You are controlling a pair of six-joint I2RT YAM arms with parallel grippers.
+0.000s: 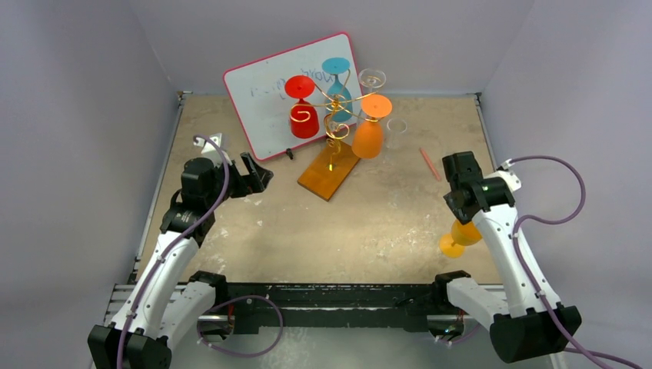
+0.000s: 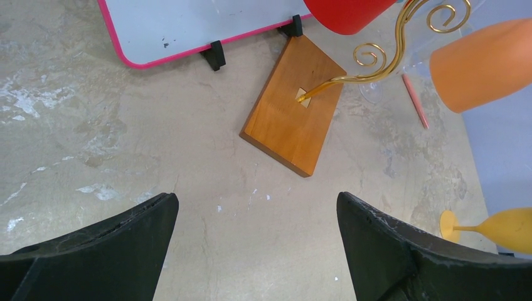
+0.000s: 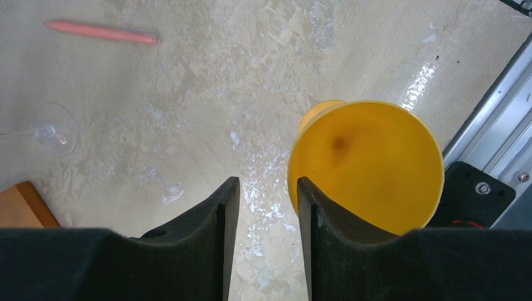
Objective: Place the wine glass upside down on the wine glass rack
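Note:
The gold wire rack (image 1: 338, 115) stands on its orange-brown wooden base (image 1: 329, 171) at the back centre. It holds a red glass (image 1: 303, 115), a teal glass (image 1: 338, 81) and an orange glass (image 1: 370, 127), all upside down, and a clear one at the top. A yellow wine glass (image 1: 461, 237) stands upright on the table under my right arm. My right gripper (image 3: 268, 188) hovers over the table with a narrow gap between its fingers and the yellow glass's rim in it. The yellow bowl's mouth (image 3: 367, 163) is under its right finger. My left gripper (image 2: 257, 213) is wide open and empty, left of the base (image 2: 295, 113).
A pink-framed whiteboard (image 1: 284, 92) leans behind the rack. A pink pen (image 1: 429, 163) lies right of the rack. A clear glass (image 1: 397, 125) sits on the table by the orange glass; its foot shows in the right wrist view (image 3: 55, 128). A metal rail (image 3: 495, 138) lies beyond the table edge.

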